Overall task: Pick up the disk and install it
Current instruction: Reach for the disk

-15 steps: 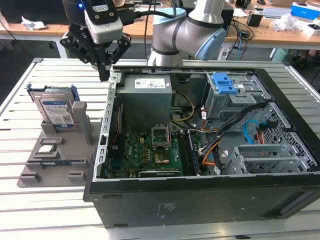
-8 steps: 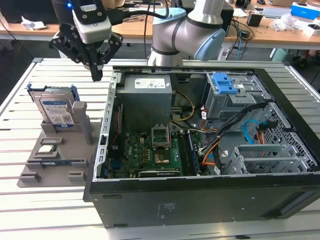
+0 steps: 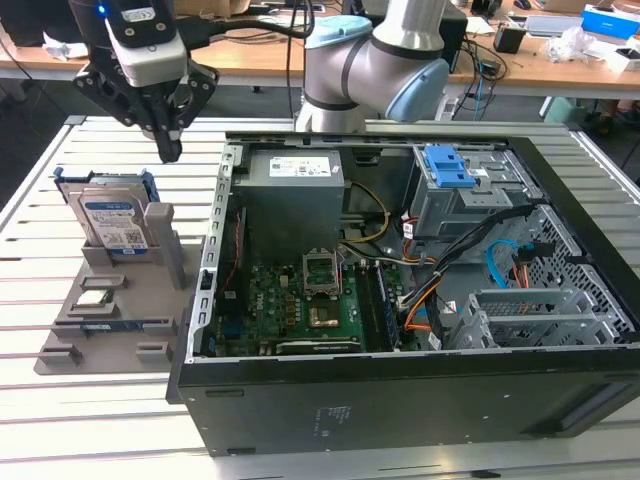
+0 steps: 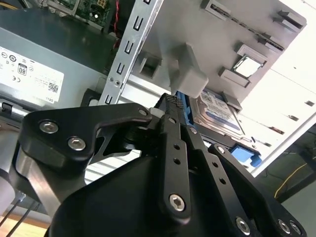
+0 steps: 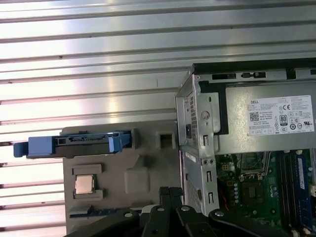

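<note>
With the jaws clenched on nothing, above and just to the exterior view's right of the disk (image 3: 112, 218) standing upright in the grey holder (image 3: 120, 340) on the worktop (image 3: 90, 430) left of the open computer case (image 3: 400, 385), a clean pick probably needs them parted, centred over its blue-framed top edge and lowered squarely.
</note>
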Robot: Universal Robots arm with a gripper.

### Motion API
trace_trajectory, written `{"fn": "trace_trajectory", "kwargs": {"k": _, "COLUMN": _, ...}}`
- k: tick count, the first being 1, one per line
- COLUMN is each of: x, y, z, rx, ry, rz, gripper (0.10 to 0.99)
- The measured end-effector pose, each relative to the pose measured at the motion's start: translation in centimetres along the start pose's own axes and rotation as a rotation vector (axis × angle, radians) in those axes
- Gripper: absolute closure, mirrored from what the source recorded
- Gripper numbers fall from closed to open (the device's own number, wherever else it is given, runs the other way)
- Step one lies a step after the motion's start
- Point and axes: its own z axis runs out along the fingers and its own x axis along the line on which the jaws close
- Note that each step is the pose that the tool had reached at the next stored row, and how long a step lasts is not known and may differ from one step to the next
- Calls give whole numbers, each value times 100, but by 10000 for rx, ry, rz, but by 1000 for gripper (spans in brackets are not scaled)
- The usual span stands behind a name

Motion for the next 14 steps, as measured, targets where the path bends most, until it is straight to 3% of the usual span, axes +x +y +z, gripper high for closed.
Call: {"fn": "trace_trajectory", "kwargs": {"k": 14, "x": 241, "y": -18, "z": -6, "rx": 0, "ry": 0, "rz": 1, "gripper": 980}}
